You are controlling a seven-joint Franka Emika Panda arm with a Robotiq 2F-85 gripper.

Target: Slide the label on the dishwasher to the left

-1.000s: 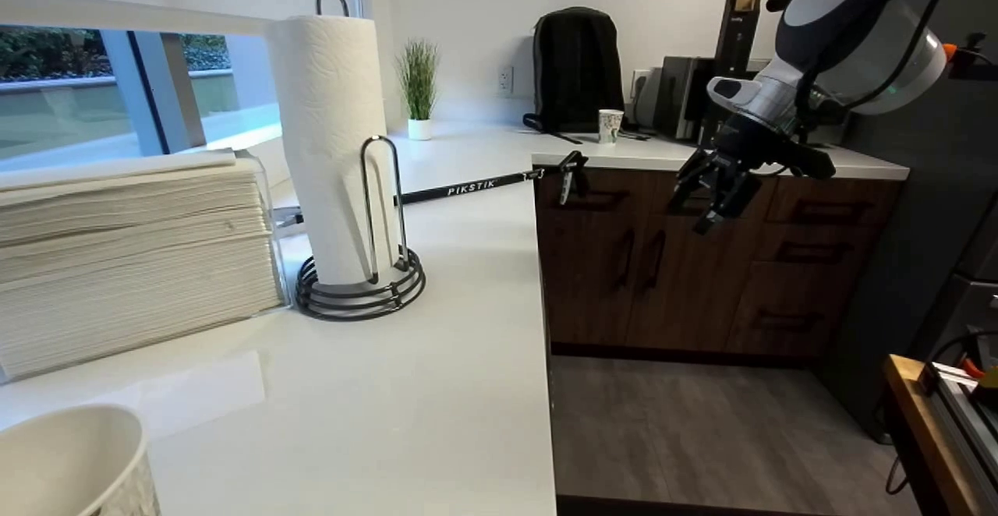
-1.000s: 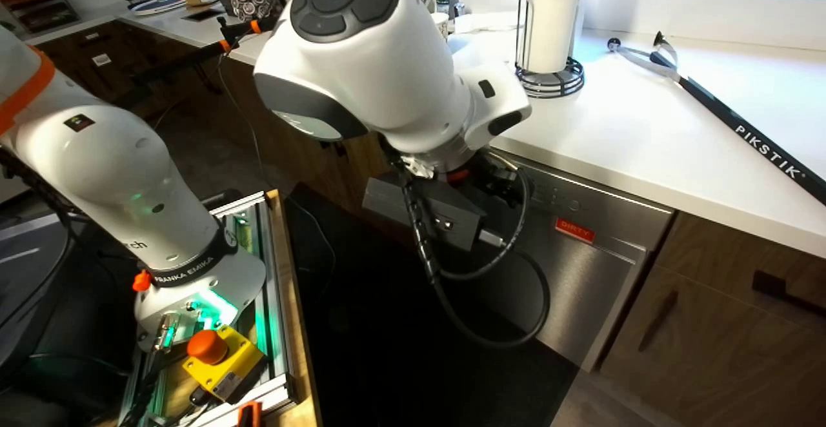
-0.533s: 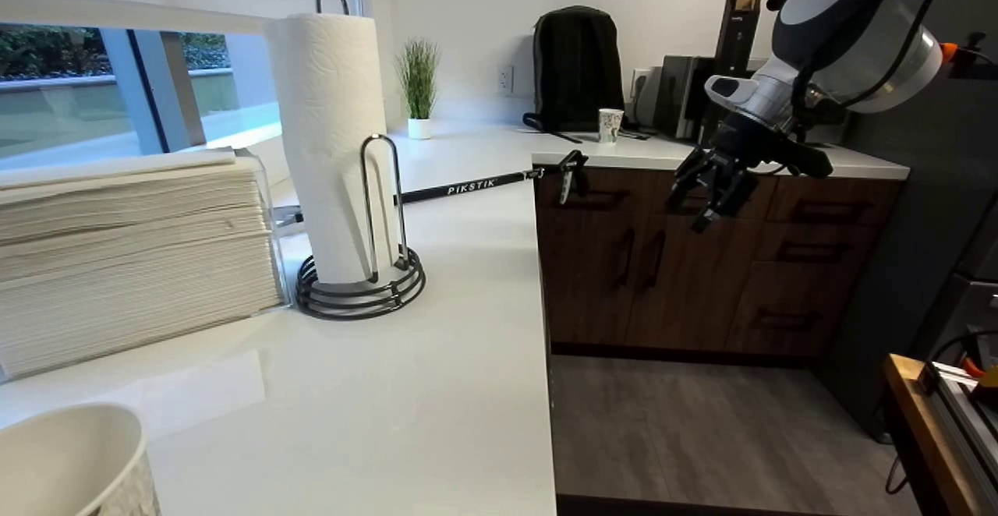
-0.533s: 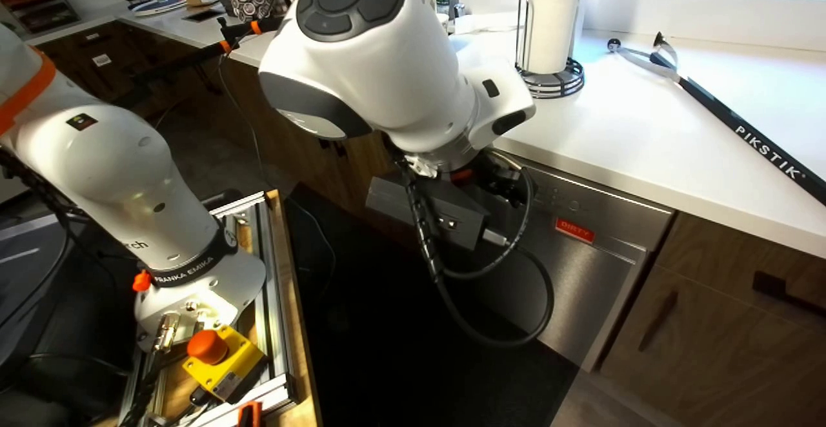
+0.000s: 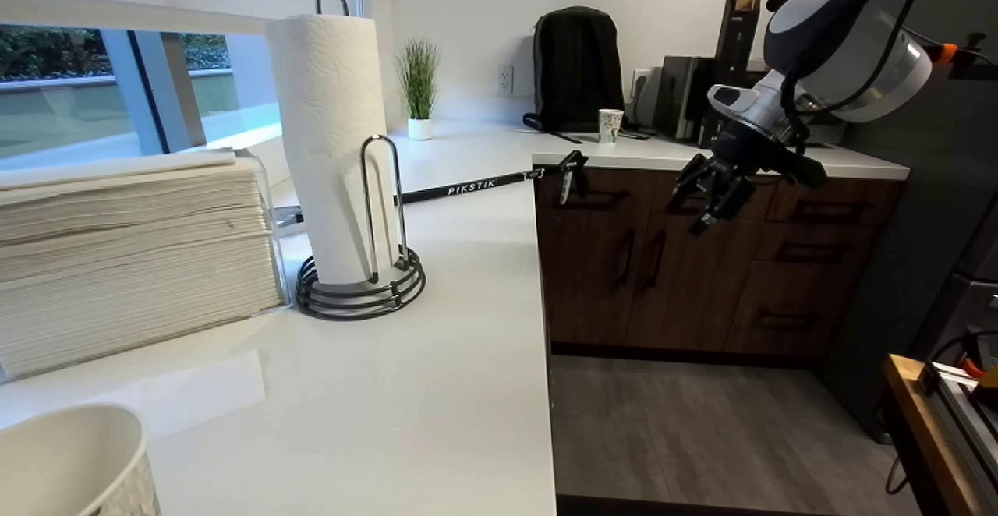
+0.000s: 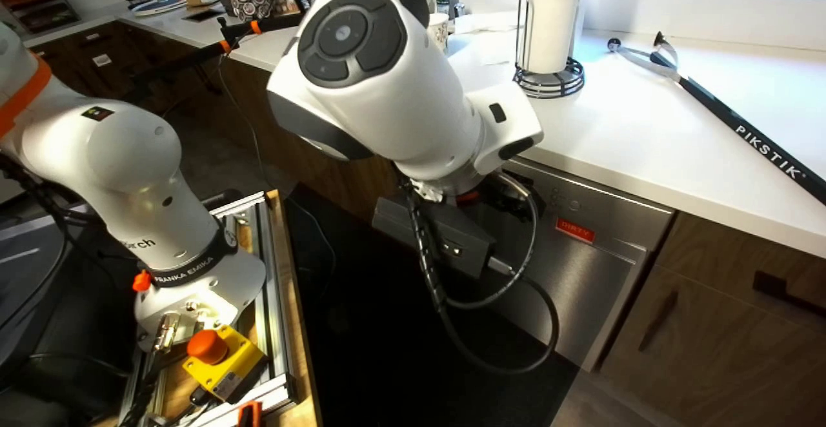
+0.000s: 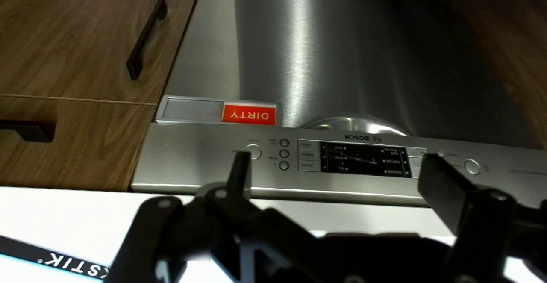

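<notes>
Beneath a white countertop, a red label reading "DIRTY" sits on the front of a steel dishwasher, at the end of its silver holder nearer the black display; the holder's plain stretch lies toward a brown cabinet. The gripper shows its black fingers spread well apart in the wrist view, one on each side of the display, with the label outside them, near one finger but apart from it. In an exterior view, a white robot arm leans toward the dishwasher, its wrist hiding part of the panel. Both exterior views show a paper towel roll upright on a wire stand and a PIKSTIK grabber on the countertop; a backpack and a patterned cup stand near the wall.
</notes>
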